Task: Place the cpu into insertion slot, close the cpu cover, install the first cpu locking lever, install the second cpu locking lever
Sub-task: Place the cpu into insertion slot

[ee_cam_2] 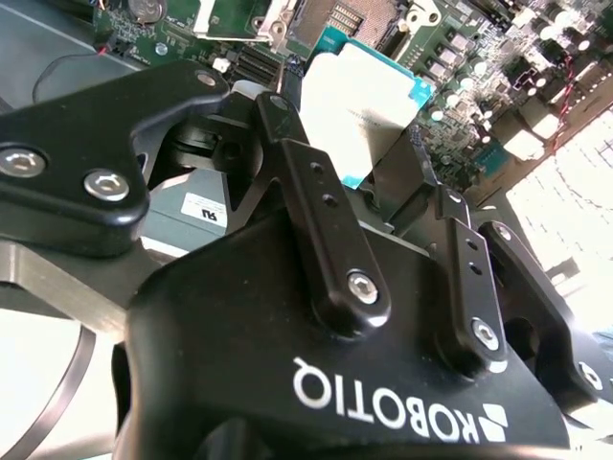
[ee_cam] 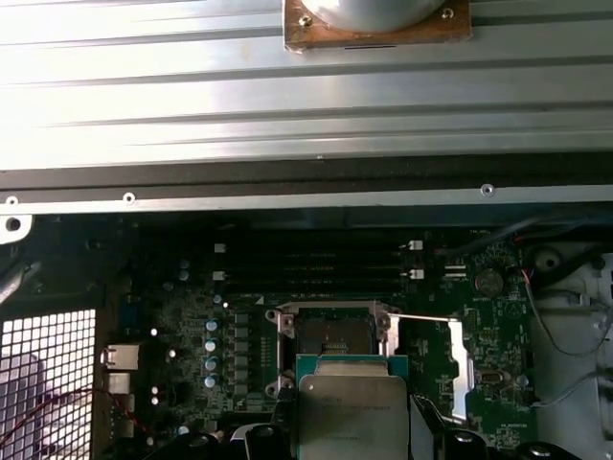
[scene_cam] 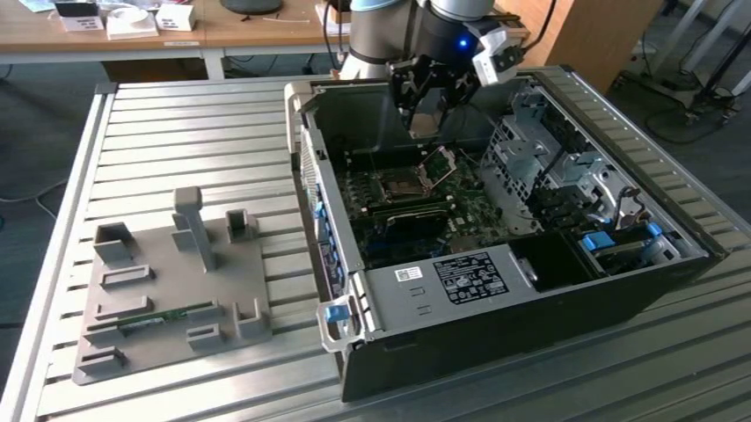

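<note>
My gripper [scene_cam: 430, 121] hangs inside the open computer case [scene_cam: 470, 308], above the motherboard, shut on the cpu. In both wrist views the cpu [ee_cam_2: 359, 101] [ee_cam: 351, 417] is a flat square chip with a silvery top and green edge, pinched between the black fingers [ee_cam_2: 316, 192]. The insertion slot [ee_cam: 333, 335] [scene_cam: 403, 182] lies open on the green motherboard, a short way beyond and below the chip. The cpu cover [scene_cam: 441, 165] [ee_cam: 457, 369] stands raised on its hinge beside the slot. The chip is clear of the slot.
Long black memory slots [ee_cam: 316, 264] run beside the socket. The case wall [scene_cam: 308, 167] and the drive cage [scene_cam: 551, 167] hem in the board. A grey fixture plate [scene_cam: 176, 290] holding a memory stick [scene_cam: 153, 318] sits on the slatted metal table [scene_cam: 176, 132].
</note>
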Controlling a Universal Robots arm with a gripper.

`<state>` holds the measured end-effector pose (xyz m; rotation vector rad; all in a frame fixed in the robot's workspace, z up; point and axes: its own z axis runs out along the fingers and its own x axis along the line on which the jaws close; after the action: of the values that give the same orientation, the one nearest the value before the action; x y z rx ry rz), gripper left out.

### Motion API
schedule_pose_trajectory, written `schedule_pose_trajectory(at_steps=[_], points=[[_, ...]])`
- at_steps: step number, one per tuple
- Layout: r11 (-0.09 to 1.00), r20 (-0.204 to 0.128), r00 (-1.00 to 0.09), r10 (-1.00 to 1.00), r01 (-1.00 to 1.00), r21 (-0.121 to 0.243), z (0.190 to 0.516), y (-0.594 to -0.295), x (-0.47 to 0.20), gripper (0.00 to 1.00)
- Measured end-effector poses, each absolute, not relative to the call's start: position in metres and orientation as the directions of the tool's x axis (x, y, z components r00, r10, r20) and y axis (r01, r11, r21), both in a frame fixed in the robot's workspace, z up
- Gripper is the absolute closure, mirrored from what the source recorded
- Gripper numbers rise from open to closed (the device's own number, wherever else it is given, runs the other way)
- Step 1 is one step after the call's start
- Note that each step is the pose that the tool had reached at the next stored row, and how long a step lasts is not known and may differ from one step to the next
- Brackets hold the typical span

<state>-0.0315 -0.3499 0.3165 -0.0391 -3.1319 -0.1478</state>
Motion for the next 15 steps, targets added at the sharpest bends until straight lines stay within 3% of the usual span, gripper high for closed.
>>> schedule_pose_trajectory(at_steps=[15], points=[[0.995,0.007,-1.000,0.025,0.025,0.094,0.3090,-0.3499,-0.0315,0.46]])
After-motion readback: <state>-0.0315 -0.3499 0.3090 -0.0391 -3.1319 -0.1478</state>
